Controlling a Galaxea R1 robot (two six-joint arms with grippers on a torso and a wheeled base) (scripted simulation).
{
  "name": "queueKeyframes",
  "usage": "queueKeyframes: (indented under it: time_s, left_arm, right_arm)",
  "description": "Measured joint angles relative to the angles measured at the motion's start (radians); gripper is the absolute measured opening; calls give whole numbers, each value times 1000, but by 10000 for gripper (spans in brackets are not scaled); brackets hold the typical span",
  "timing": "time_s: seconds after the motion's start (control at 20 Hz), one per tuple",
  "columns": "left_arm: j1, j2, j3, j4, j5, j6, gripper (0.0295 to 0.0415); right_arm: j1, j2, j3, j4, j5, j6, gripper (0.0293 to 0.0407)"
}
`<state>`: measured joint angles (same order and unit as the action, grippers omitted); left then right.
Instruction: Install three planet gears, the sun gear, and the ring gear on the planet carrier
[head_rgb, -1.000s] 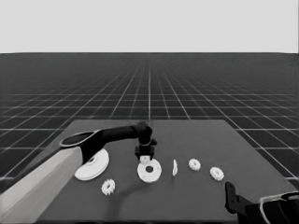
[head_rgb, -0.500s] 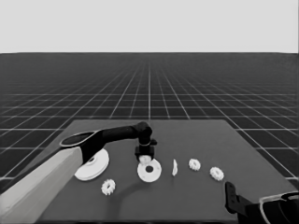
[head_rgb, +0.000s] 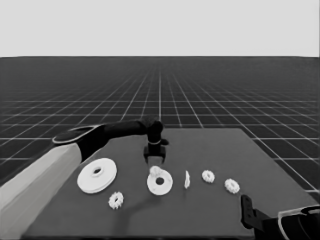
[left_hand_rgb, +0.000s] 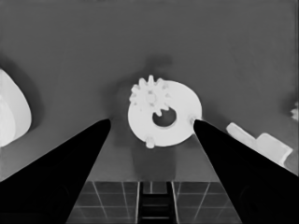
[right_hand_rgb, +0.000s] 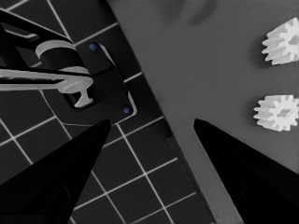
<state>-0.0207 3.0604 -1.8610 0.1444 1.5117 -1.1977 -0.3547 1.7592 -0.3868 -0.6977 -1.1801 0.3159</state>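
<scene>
On dark table (head_rgb: 210, 210): flat white smaller round part (head_rgb: 160, 183), small toothed gear (head_rgb: 155, 171) seated on it, beneath wide-open left gripper (head_rgb: 155, 161).

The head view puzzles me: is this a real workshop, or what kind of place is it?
Most likely a simulated test bench, not a real room. A dark table sits on an endless grid floor under a blank pale sky. The left gripper hangs open above the smaller round part, which carries one gear.

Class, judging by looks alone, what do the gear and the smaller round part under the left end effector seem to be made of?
Gear and smaller round part: probably moulded plastic; plain white, matt, no metallic shine. A render, so uncertain. The left end effector is above them, open.
</scene>
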Motion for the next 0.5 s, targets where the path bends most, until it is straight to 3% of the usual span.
queueKeyframes:
  time_s: [0.05, 0.15, 0.5]
  left_arm:
    - [17, -253, 459, 32, 26, -231, 385]
    - [44, -527, 790, 56, 38, -277, 385]
    - [56, -658, 902, 69, 31, -243, 385]
  right_arm:
    - [0, 0, 0, 0, 0, 0, 385]
    - [0, 0, 0, 0, 0, 0, 385]
    - [0, 0, 0, 0, 0, 0, 385]
